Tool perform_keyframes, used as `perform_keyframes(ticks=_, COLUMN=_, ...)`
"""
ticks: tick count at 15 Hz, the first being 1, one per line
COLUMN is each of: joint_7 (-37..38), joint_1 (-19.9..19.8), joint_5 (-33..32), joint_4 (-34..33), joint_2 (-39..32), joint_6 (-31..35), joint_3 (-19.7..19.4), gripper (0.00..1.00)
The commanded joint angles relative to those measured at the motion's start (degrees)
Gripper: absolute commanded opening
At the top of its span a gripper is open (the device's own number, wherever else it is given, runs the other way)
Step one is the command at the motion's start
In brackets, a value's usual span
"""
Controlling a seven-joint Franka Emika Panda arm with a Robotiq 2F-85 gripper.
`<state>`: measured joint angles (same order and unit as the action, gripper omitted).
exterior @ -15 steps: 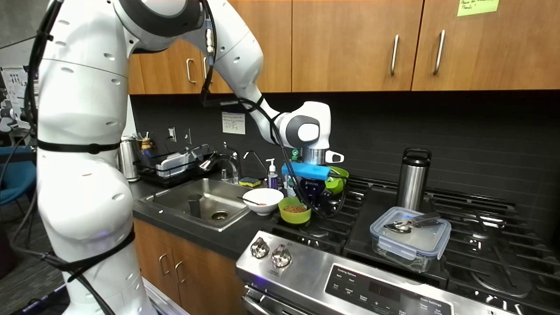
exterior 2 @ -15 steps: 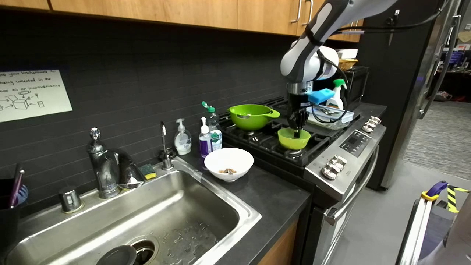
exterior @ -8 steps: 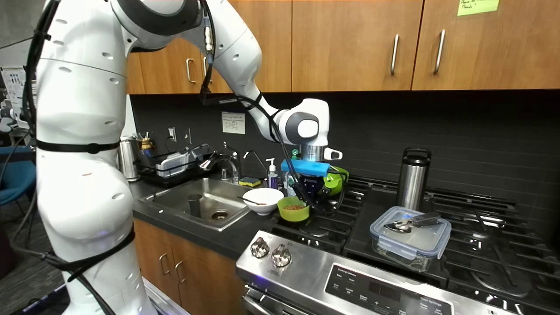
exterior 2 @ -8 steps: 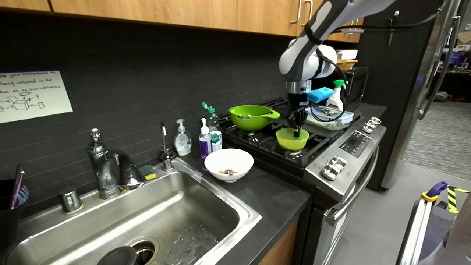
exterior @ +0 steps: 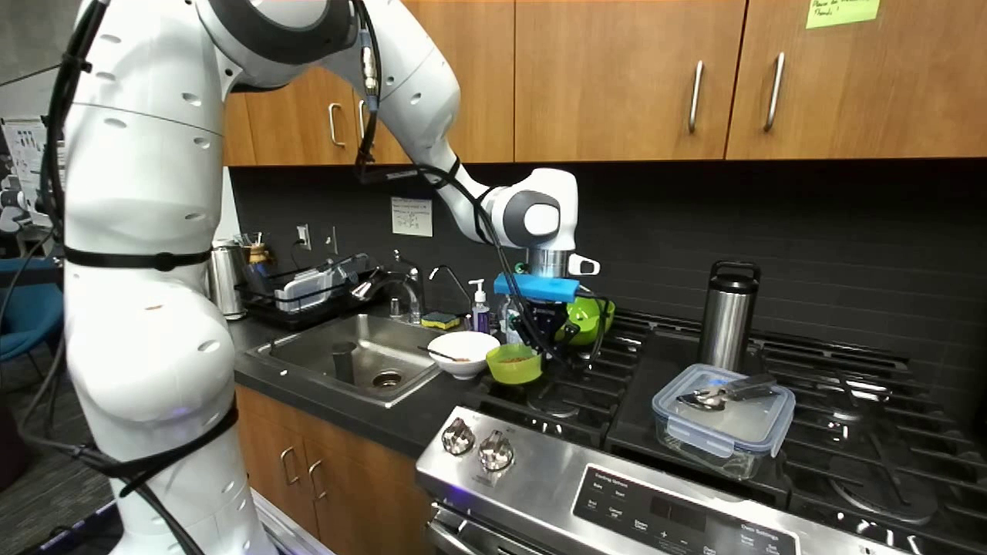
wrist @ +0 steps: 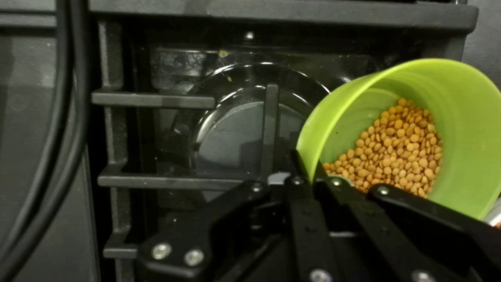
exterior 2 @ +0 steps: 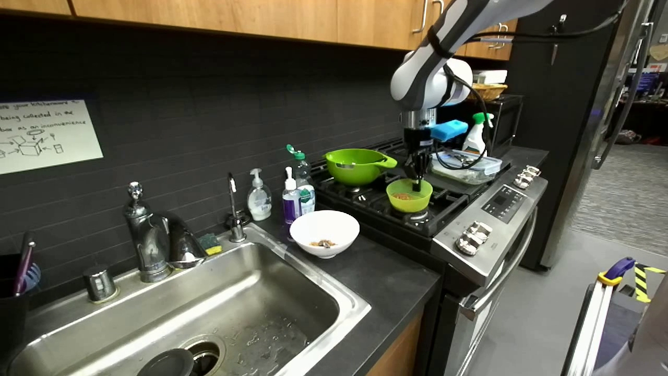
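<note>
The wrist view showed what both exterior views partly hid: the claw (wrist: 308,164) pinched the rim of the small green bowl (wrist: 465,129), jaws nearly together on its wall, lentils (wrist: 395,152) inside. The bowl was above the stove (exterior: 544,472); whether it touched the grate (wrist: 156,100) was hard to tell. A steel flask (exterior: 726,322) appeared only in an exterior view. The arm (exterior: 416,92) was bent in a high arch, the claw pointing straight down.

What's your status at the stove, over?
Gripper pinching small green bowl by its rim. Orange lentil-like grains inside it. Nearby, possibly in the way: white bowl, larger green bowl.
</note>
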<state>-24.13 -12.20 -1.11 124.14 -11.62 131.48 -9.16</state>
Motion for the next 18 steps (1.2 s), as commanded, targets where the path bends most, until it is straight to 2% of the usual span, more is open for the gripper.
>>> perform_keyframes(ticks=1, joint_7=1.15, joint_1=0.26, joint_5=-0.41, joint_4=-2.83, joint_2=-2.05, joint_6=-1.57, joint_3=0.77, gripper=0.01)
perform_keyframes(ticks=11, joint_7=-1.07, joint_1=-0.3, joint_5=-0.55, joint_4=-10.62, joint_2=-5.74, joint_6=-6.01, joint_3=1.91, gripper=0.01)
perform_keyframes(ticks=18, joint_7=-3.82, joint_1=0.01, joint_5=-0.71, joint_4=-12.54, joint_2=-6.13, joint_6=-8.28, joint_3=3.33, gripper=0.01)
